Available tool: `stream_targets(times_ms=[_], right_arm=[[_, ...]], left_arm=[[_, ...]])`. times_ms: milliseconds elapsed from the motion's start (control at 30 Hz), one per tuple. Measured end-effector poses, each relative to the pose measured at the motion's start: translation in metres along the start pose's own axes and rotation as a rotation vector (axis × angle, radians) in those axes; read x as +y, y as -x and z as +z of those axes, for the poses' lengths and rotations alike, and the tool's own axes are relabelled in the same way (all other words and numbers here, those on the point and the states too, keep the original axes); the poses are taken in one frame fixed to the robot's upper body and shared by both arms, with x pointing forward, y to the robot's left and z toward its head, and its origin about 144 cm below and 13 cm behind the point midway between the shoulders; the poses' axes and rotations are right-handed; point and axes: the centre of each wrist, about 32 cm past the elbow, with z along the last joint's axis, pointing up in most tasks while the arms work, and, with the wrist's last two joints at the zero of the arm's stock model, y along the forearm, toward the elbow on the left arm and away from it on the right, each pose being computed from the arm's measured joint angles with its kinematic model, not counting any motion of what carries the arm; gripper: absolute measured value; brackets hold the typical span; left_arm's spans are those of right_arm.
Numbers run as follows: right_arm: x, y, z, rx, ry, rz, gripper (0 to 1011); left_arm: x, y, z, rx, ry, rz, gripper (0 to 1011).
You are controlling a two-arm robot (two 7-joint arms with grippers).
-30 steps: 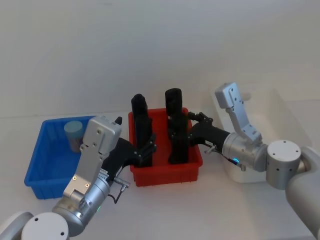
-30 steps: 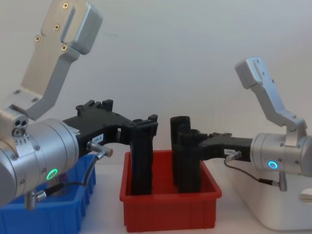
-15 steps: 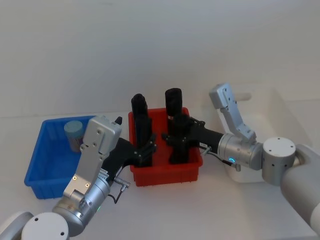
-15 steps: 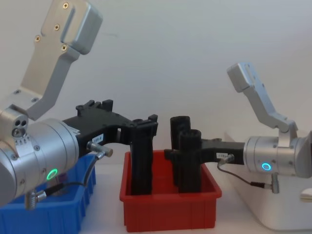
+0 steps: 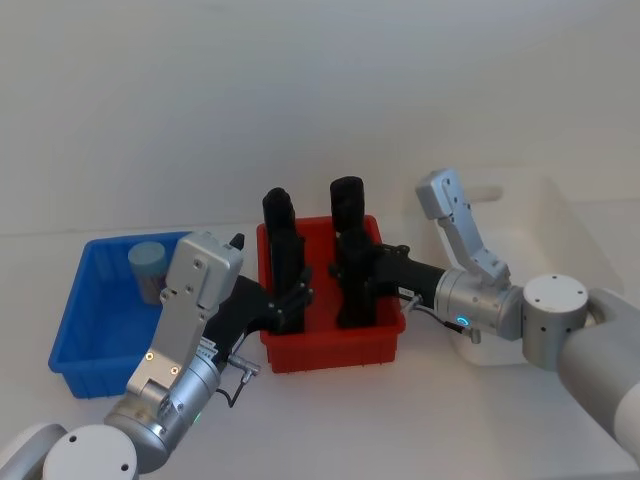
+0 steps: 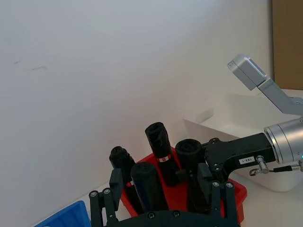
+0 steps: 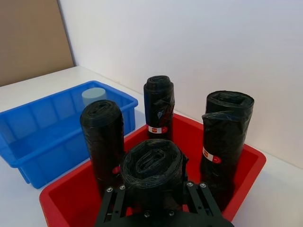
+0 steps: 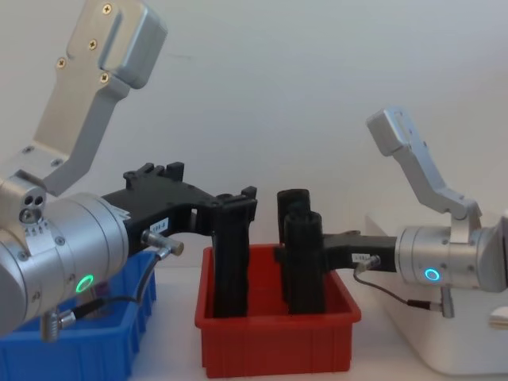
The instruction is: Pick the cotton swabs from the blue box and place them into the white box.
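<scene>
One tub of cotton swabs [image 5: 147,262] with a light blue lid stands in the far corner of the blue box [image 5: 75,335], also seen in the right wrist view [image 7: 93,97]. The white box [image 5: 560,225] sits at the far right. Both grippers are at the red bin [image 5: 335,345] between the two boxes. My right gripper [image 5: 360,275] reaches in from the right and is closing on a black roll [image 7: 151,163]. At the bin's near-left side, my left gripper [image 5: 292,300] is open, with black rolls [image 6: 149,184] just beyond its fingers.
The red bin holds several upright black rolls [image 5: 347,205] taller than its walls. It stands between the blue box [image 8: 95,341] and the white box [image 8: 444,337]. A plain wall rises close behind. Bare table lies in front of the bins.
My right arm has reached leftward from the white box side into the red bin, and its fingers now sit around a black roll. The left arm has not moved.
</scene>
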Motion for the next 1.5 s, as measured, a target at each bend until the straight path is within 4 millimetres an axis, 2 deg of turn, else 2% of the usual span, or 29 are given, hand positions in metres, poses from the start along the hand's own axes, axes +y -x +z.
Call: stream_targets(times_ms=[200, 533, 900, 1500], right_arm=[[-0.001, -0.002, 0.0, -0.002, -0.021, -0.022, 487], [-0.005, 0.0, 0.011, -0.017, -0.126, -0.069, 431], [-0.025, 0.016, 0.031, -0.022, -0.235, -0.123, 379], [-0.057, 0.04, 0.049, -0.003, -0.27, -0.296, 379]], left_arm=[[0.0, 0.0, 0.0, 0.0, 0.0, 0.0, 1004], [0.0, 0.0, 0.0, 0.0, 0.0, 0.0, 1004], [0.0, 0.0, 0.0, 0.0, 0.0, 0.0, 1004], [0.0, 0.0, 0.0, 0.0, 0.0, 0.0, 1004]])
